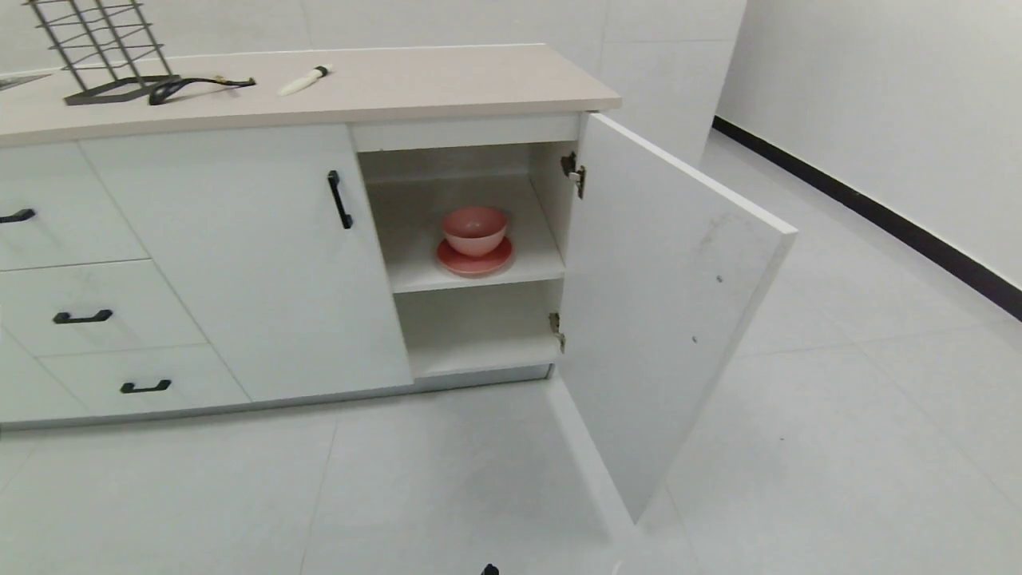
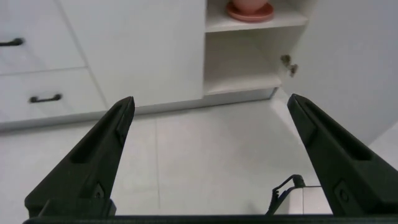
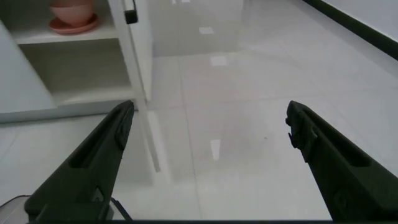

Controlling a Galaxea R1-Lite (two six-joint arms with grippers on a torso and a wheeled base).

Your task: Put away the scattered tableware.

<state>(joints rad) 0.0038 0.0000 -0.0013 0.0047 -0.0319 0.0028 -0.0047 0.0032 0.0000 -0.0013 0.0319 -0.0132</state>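
A pink bowl rests on a red plate on the upper shelf of the open cabinet. The same bowl and plate appear in the left wrist view, far ahead of my left gripper, which hangs open above the floor with nothing between its fingers. In the right wrist view the bowl and plate sit beyond the door edge; my right gripper is open and empty over the floor tiles.
The cabinet door swings wide open toward me on the right. On the countertop lie a wire rack, a black cable and a white utensil. Drawers with black handles are at left. Open floor lies in front.
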